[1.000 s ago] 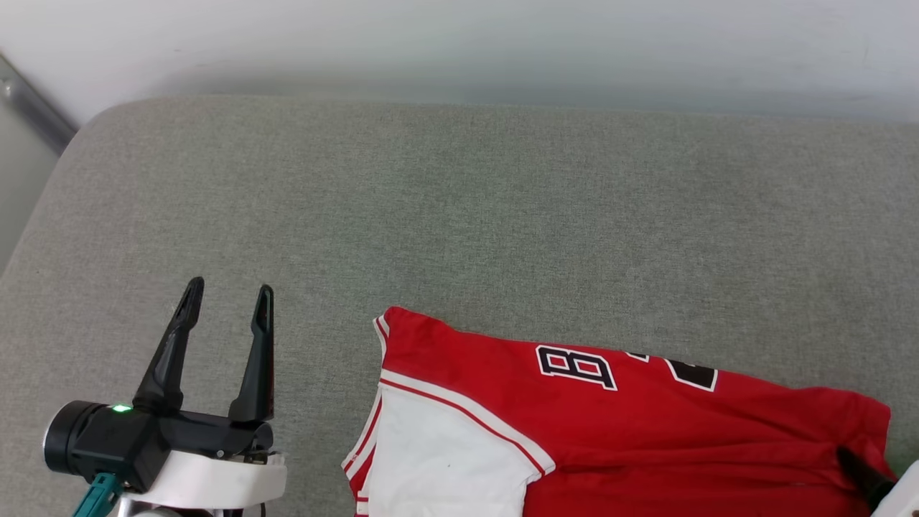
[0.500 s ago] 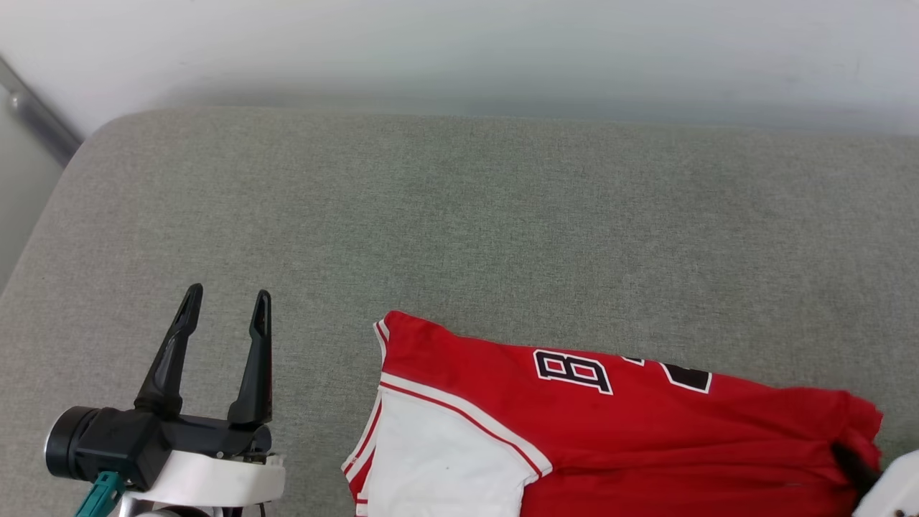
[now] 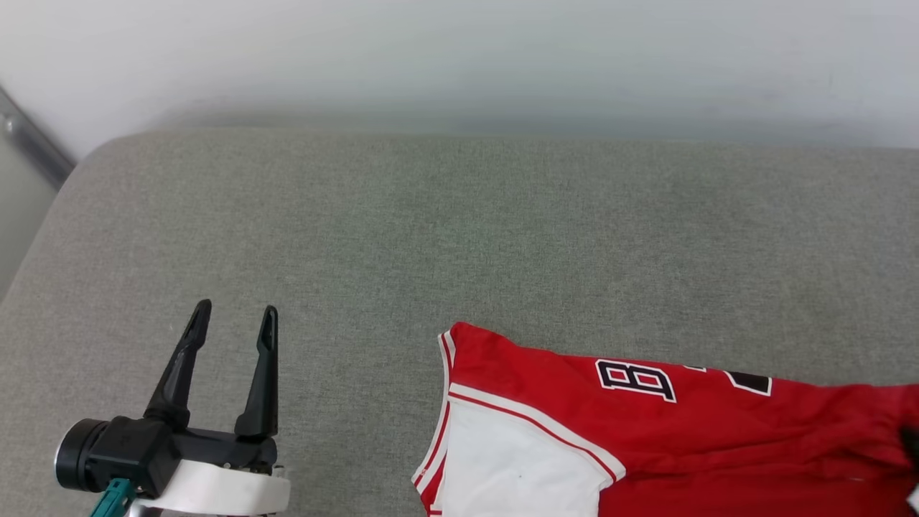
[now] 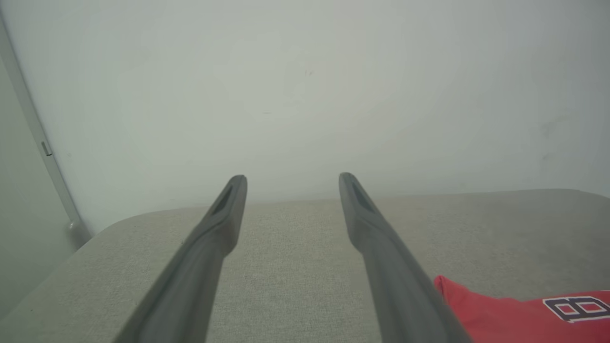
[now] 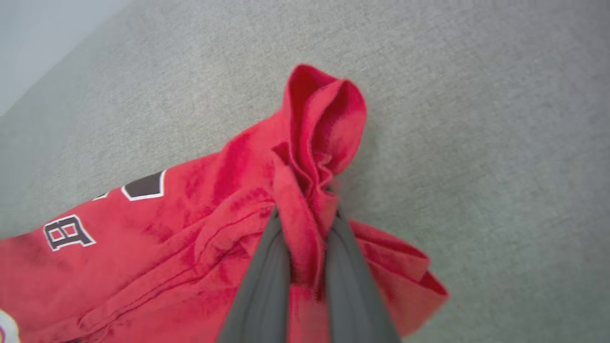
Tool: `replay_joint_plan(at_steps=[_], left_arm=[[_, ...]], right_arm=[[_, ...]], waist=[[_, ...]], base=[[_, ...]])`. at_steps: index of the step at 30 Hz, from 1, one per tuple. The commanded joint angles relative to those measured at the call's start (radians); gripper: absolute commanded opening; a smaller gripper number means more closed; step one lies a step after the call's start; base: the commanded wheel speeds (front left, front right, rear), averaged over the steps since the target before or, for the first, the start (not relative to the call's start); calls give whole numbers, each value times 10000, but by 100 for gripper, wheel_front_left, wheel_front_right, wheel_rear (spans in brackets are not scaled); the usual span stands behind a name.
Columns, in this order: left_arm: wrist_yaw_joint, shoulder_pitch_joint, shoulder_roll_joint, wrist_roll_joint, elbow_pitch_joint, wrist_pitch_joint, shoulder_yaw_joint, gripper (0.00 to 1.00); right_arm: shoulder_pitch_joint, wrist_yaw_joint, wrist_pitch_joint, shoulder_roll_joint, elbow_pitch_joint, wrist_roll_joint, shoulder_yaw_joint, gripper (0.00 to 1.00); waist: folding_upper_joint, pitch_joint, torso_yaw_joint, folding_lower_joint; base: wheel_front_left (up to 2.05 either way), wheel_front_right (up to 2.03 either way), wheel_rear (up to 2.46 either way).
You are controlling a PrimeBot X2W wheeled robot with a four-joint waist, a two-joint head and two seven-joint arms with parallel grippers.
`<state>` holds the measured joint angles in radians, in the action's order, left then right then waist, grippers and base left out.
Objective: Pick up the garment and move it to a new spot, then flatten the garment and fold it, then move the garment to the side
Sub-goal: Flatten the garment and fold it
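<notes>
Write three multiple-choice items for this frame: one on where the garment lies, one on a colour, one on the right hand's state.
1. Where is the garment relative to the left hand?
A. On the grey cushion, to that hand's right, apart from it
B. Between that hand's fingers
C. Draped over that hand's wrist
2. What colour is the garment's sleeve?
A. Black
B. White
C. Green
3. What is the right hand doing?
A. Open above bare cushion
B. Shut on a bunched fold of the garment
C. Open on the lettering

Key: 1 A, bare cushion separates them in the head view; 2 B, the sleeve panel is white with red trim; 3 B, the right wrist view shows red cloth pinched in it.
</notes>
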<state>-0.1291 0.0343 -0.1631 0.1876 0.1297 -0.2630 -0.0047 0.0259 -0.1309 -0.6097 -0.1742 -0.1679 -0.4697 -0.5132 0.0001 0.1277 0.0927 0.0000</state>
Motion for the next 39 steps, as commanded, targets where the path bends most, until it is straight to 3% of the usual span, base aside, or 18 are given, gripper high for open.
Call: replay_joint_plan(at_steps=[1,9,17,30,39], left_arm=[[-13,107,7,2,-14,-21,-44,100],[-16,125,95,7,-110,-21,-372,100],[-15,240,109,29,-89,-21,-392,100],[-16,-206,227,-175,-266,-21,-782,100],[-16,-326,227,-110,-404,-21,-804,100]], right_arm=[[-88,2,-208,181,367,-217,366,0],[-755,3,-1353,855,2240,-654,1720,0],[-961,2,-2028,1241,3124,-1418,3166,0],[-449,2,-451,1244,2271,-2666,6366,0],[646,2,651,1244,648,-3020,7515,0]], waist=[[-1,-158,-34,0],[-1,-583,92,0],[-1,-701,463,0],[-1,-376,1294,0],[-1,-238,1805,0]], base=[[0,0,0],[0,0,0],[0,0,0],[0,0,0],[0,0,0]])
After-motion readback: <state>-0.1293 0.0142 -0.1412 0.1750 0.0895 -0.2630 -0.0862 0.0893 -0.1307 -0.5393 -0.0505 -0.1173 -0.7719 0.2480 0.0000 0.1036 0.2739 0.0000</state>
